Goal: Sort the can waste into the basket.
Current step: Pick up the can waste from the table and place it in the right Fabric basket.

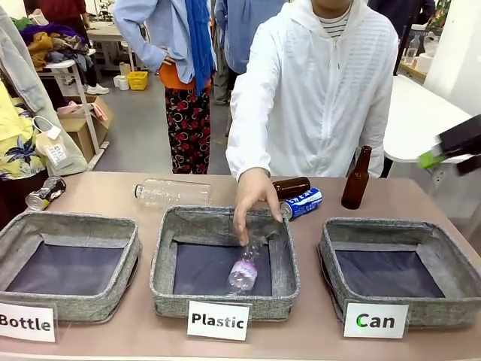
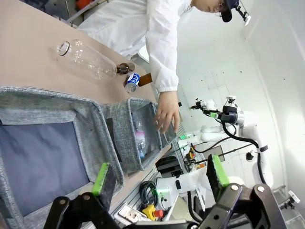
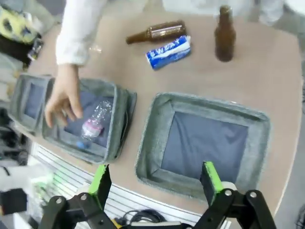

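Observation:
A blue can [image 1: 301, 203] with white lettering lies on the table behind the middle bin; I also see this blue can [image 3: 168, 51] [image 2: 132, 82] from both wrists. A crushed dark can [image 1: 45, 193] lies at the far left. The grey basket [image 1: 391, 226] signed "Can" stands at the right with nothing in it. My right gripper [image 3: 156, 183] hangs open above the near rim of that basket [image 3: 209, 102]; from the front the right gripper [image 1: 443, 154] shows high at the right edge. My left gripper [image 2: 159, 181] is open, out of the front view.
A person's hand [image 1: 252, 203] reaches into the "Plastic" bin [image 1: 161, 256], where a small clear bottle [image 1: 244, 271] lies. A larger clear bottle [image 1: 173, 192] lies behind it. One brown bottle [image 1: 291, 186] lies by the blue can and another [image 1: 356, 179] stands upright. The "Bottle" bin [image 1: 71, 222] is at left.

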Tool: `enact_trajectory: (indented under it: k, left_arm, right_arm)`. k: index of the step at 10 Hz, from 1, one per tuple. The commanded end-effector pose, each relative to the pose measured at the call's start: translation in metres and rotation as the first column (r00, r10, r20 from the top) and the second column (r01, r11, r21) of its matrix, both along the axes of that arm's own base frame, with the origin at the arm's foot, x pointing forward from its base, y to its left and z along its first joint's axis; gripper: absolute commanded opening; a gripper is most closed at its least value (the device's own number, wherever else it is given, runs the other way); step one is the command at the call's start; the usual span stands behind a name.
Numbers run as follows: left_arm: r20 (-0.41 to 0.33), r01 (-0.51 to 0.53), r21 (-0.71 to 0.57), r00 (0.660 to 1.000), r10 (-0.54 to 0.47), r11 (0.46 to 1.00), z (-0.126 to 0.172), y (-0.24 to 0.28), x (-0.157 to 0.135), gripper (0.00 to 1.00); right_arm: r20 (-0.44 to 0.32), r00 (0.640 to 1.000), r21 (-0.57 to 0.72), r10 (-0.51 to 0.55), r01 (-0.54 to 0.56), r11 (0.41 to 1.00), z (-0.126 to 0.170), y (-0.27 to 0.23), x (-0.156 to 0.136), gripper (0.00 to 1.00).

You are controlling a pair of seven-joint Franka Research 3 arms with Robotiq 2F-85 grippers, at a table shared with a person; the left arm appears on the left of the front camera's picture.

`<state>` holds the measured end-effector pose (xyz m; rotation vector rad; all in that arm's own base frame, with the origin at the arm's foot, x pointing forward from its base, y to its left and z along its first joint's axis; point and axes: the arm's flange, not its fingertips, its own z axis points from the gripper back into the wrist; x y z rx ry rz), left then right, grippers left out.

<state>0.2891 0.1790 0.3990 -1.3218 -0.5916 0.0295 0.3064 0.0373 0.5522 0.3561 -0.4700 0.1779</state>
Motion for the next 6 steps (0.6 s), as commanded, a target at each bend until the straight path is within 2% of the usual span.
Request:
enact_trajectory:
  k: [1, 3, 4, 5, 6]
  left_arm:
    - [0.031, -0.001, -0.012, 1.0, 0.002, 1.0, 0.001, 0.0, 0.0, 1.0]
    - [0.031, -0.001, -0.012, 1.0, 0.002, 1.0, 0.001, 0.0, 0.0, 1.0]
    - [0.031, -0.001, -0.012, 1.0, 0.002, 1.0, 0.001, 0.0, 0.0, 1.0]
    - [0.031, -0.001, -0.012, 1.0, 0.002, 1.0, 0.001, 0.0, 0.0, 1.0]
    - [0.031, -0.001, -0.012, 1.0, 0.002, 1.0, 0.001, 0.0, 0.0, 1.0]
  right_arm:
    - [-0.043, 0.999, -0.078, 0.033, -0.036, 0.996, -0.026, 0.027, 0.024, 1.0]
    - [-0.006, 0.999, -0.107, 0.032, -0.033, 0.994, -0.035, 0.039, 0.024, 1.0]
    - [0.066, 0.998, -0.111, -0.023, 0.03, 0.993, -0.027, 0.026, -0.001, 1.0]
    - [-0.052, 0.997, -0.111, 0.062, -0.067, 0.992, -0.039, 0.048, 0.026, 1.0]
    - [-0.016, 0.999, -0.119, 0.041, -0.043, 0.992, -0.031, 0.043, 0.026, 1.0]
